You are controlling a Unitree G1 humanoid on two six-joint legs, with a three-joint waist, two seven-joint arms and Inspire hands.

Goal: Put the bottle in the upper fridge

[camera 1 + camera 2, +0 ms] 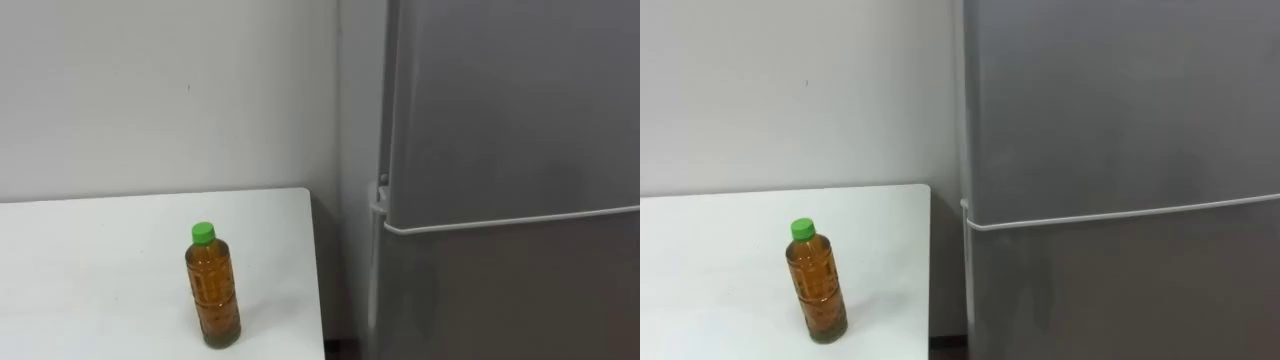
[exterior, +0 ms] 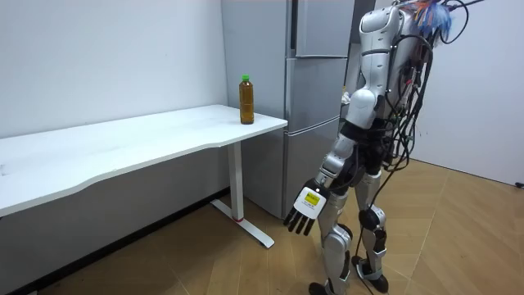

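A: Far left first?

B: White table, set against the wall. The bottle stands upright on it, toward the near right corner. Green cap is on, with amber drink nearly up to the neck.

A: How will it handle?

B: My judgement is that it's full, so fairly heavy for its build. The plastic wall is thin and would give under a hard squeeze, and its smooth sides may slip. Best hold is round the mid-body below the shoulder, thumb opposite fingers, not by the cap. It's tall and narrow, so a sideways knock would tip it.

A: And right of it?

B: Grey fridge just beside the table's right end. Upper door and lower door are both closed, with a pale seam between. The upper one likely has to be opened first.

A: Hands?

B: In the room view the robot stands before the fridge. Left hand hangs low, fingers straight and spread, holding nothing, well apart from the bottle.
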